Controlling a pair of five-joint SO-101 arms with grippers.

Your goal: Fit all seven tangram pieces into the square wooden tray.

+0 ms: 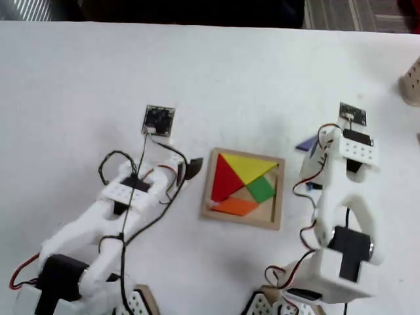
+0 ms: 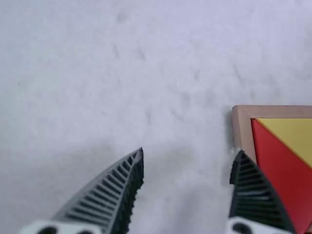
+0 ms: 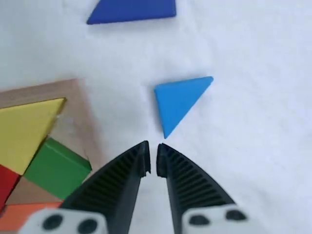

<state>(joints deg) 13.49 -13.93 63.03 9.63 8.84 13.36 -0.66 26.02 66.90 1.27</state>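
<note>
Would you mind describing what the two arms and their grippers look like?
The left arm and right arm are white plastic with black motors and loose black and red cables. The left gripper and right gripper have dark ribbed, pointed fingers.

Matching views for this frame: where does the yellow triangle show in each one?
High view: yellow triangle fills the side of the tray farthest from the arms, bordering the red triangle and green square.
Left wrist view: yellow triangle in the tray's corner, along the red triangle.
Right wrist view: yellow triangle beside the green square.
Shared landmark: the tray's wooden rim edging it.
</note>
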